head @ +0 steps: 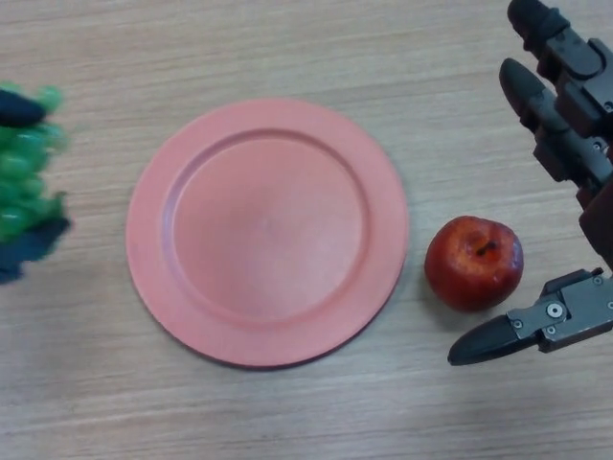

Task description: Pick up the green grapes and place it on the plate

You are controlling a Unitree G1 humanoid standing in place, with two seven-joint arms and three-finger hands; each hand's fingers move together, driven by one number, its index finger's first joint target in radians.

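With the green grapes (pixel 24 168) clutched in the left hand (pixel 21 244) at the plate's (pixel 153 196) nine o'clock, carry them level over the centre before letting go, while the right hand (pixel 565 168) idles open-fingered around the apple (pixel 474 262) at three o'clock.

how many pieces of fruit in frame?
2. A red apple right of the plate; a green grapes bunch at the left edge in the left hand, partly cut off.

Likely lab tabletop: bare wood-grain table (pixel 287 422), lone plate (pixel 144 206), apple (pixel 474 262).
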